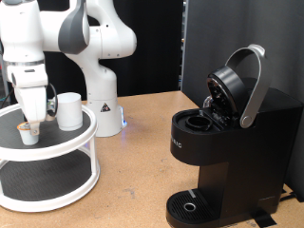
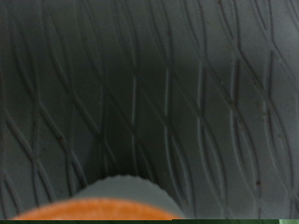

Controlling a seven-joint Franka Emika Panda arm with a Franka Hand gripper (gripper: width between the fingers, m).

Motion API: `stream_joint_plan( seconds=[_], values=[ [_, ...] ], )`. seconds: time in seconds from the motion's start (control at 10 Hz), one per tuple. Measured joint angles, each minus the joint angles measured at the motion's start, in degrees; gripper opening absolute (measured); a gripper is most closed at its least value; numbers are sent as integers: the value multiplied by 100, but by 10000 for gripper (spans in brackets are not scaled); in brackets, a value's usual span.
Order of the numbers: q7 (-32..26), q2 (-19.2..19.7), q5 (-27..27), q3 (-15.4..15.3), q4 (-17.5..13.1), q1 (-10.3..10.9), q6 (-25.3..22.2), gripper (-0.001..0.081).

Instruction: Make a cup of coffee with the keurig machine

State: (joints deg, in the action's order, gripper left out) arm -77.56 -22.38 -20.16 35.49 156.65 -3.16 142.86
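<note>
The keurig machine (image 1: pixel 228 142) stands on the worktop (image 1: pixel 142 161) at the right of the exterior view with its hinged lid (image 1: pixel 233 85) raised, so the pod chamber is exposed for loading; the round drip tray (image 1: pixel 195 204) at its base carries nothing. The cup (image 1: pixel 68 109) stands upright on the top tier of a round two-tier stand (image 1: pixel 57 142) at the left, well apart from the machine. Just beside the cup, nearer the left edge, the gripper (image 1: pixel 31 122) points straight down over a small pod (image 1: pixel 29 135) that rests on the same tier, a posture that suits a pick from above. The fingertips appear to be at the pod, but the exterior view is too coarse to show whether the fingers are apart, together or clamped on it. The wrist view does not settle this: it shows only the dark patterned mat (image 2: pixel 149 93) of the tier and a curved pale rim with an orange-tan top, cut off by the frame edge, which is probably the pod (image 2: pixel 117 201). No finger is visible there. The cup's handle is not discernible.
</note>
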Motion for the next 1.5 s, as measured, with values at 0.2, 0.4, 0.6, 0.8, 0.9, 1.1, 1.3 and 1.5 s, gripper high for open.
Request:
stream_joint_plan(
  seconds=[0.2,0.4,0.6,0.8,0.9,1.1,1.3,1.5],
  values=[
    [1,2,0,0,40,0,48,805],
    [28,5,2,0,48,0,54,712],
    [70,7,21,-6,44,0,54,520],
    [118,8,34,-11,39,0,54,442],
    [124,8,36,-11,37,0,54,442],
    [122,-7,155,-15,-8,26,-44,442],
    [45,-172,476,-23,-168,128,-462,442],
    [-34,-505,700,-47,-403,221,-1083,434]
  ],
)
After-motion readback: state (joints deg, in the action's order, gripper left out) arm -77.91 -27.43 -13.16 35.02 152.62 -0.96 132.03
